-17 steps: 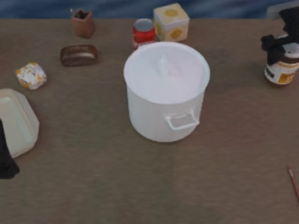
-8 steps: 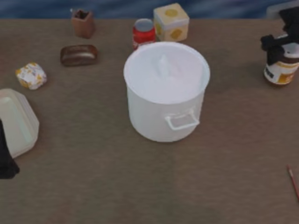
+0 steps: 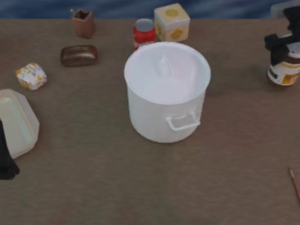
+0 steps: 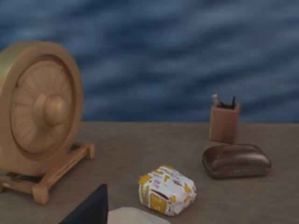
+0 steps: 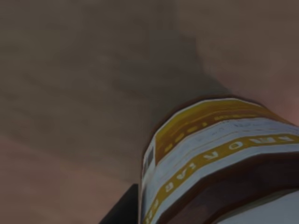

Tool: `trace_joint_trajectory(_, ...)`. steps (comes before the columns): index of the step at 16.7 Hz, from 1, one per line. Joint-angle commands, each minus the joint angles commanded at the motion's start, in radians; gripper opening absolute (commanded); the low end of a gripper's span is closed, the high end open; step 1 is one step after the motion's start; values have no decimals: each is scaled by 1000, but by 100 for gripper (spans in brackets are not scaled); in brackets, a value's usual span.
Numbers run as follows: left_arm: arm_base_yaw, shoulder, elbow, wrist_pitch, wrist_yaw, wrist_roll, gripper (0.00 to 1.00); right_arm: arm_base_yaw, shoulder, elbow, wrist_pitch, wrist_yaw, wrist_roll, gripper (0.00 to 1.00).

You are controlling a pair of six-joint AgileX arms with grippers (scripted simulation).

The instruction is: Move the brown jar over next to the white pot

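The white pot [image 3: 167,91] – a tall smooth cylinder with a loop handle – stands mid-table; its wall could be clipped if the carry runs low. The brown jar [image 3: 284,69], round, glossy, paper-labelled, sits at the table's far right in the right gripper [image 3: 282,43] – jaws closed on it, and it might slip

A wooden wheel [image 4: 39,107] stands upright on a wooden cradle stand [image 4: 51,175] on the brown tabletop [image 4: 154,144]. Well apart from it, a brown square cup [image 4: 224,122] holds pens against the blue backdrop. Near the cup lies a dark brown bread loaf [image 4: 236,161]. Closer in sits a white-and-yellow wrapped packet [image 4: 166,190], with a pale container's edge [image 4: 135,216] just beside a black claw part [image 4: 91,210].
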Motion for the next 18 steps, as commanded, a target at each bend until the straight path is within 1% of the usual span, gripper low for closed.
trace_joint_trajectory(6, 0, 0, 0, 0, 0, 0, 100, 8, -320, -253, -43, -3, 5, 0)
trace_joint_trajectory(8, 0, 0, 0, 0, 0, 0, 100, 12, -389, -318, -57, -3, 4, 0)
trace_joint_trajectory(14, 0, 0, 0, 0, 0, 0, 100, 9, -413, -342, -61, -4, 8, 0)
trace_joint_trajectory(16, 0, 0, 0, 0, 0, 0, 100, 31, -411, -354, -49, 4, 42, 0)
trace_joint_trajectory(18, 0, 0, 0, 0, 0, 0, 100, 69, -409, -380, -24, 20, 119, 0)
